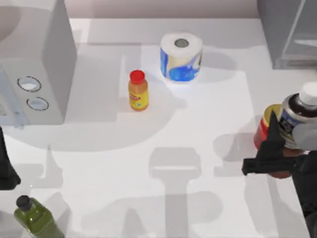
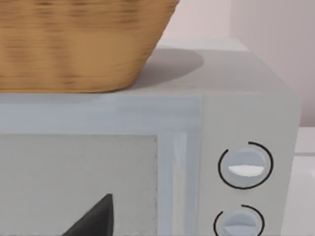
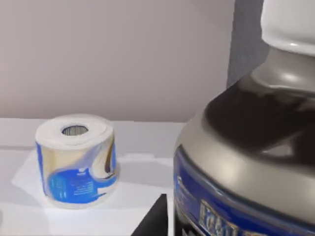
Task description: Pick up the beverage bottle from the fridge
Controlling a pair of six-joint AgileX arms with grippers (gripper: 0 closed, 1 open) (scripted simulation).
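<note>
A white bench [image 1: 198,163] fills the scene, with a pale wall behind it. At the far right corner stands the fridge [image 1: 287,29], a dark grey cabinet with a glassy panel in a pale frame. On the left side sits a light grey microwave [image 1: 34,64] with two round dials; the left wrist view shows a woven basket [image 2: 78,44] resting on top of it. Near the middle of the far edge a toilet paper roll [image 1: 181,56] in blue-and-white wrap stands on end, and just in front of it to the left is an orange bottle [image 1: 138,90] with a red cap. A green bottle [image 1: 35,218] with a black cap lies at the near left corner.

The right hand [image 1: 282,151] is at the right edge of the bench, closed around the beverage bottle [image 1: 297,119], which is out of the fridge and tilted, its white cap toward the fridge. A red jar [image 1: 264,130] sits just behind the bottle, partly hidden by it. The left arm is parked at the left edge; the left hand [image 1: 6,171] is dark there, and whether it is open cannot be told.
</note>
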